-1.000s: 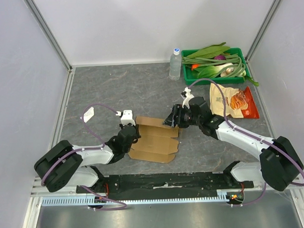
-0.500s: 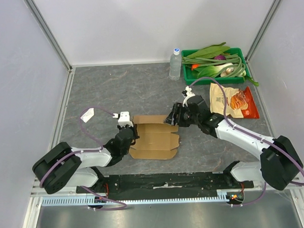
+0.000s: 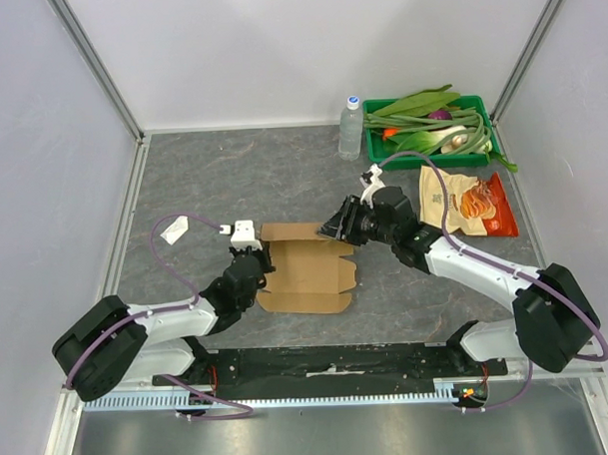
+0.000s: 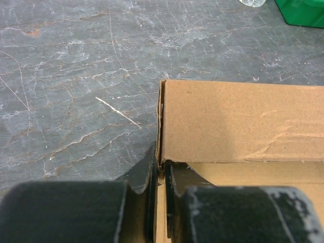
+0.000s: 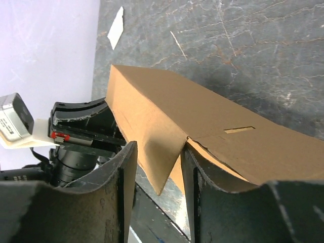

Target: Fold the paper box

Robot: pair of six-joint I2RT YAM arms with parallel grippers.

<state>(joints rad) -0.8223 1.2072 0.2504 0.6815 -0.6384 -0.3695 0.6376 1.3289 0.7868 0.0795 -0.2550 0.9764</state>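
The paper box (image 3: pixel 307 268) is a brown cardboard sheet, partly folded, lying on the grey table between the two arms. My left gripper (image 3: pixel 260 270) is shut on its left edge. In the left wrist view the jaws (image 4: pixel 162 172) pinch a thin upright cardboard wall, with the box's far panel (image 4: pixel 238 121) standing up beyond them. My right gripper (image 3: pixel 340 227) is at the box's far right corner. In the right wrist view it (image 5: pixel 157 167) is open, with a pointed flap of the box (image 5: pixel 162 152) hanging between the fingers and lying against the right-hand one.
A green tray (image 3: pixel 377 161) of vegetables and a water bottle (image 3: pixel 350 127) stand at the back right. An orange-tan snack bag (image 3: pixel 466 202) lies behind the right arm. A white paper scrap (image 3: pixel 177 228) lies at the left.
The left gripper has closed on the box's left edge. The box has shifted and turned square to the table. The right gripper moved to the far right corner and its jaws narrowed.
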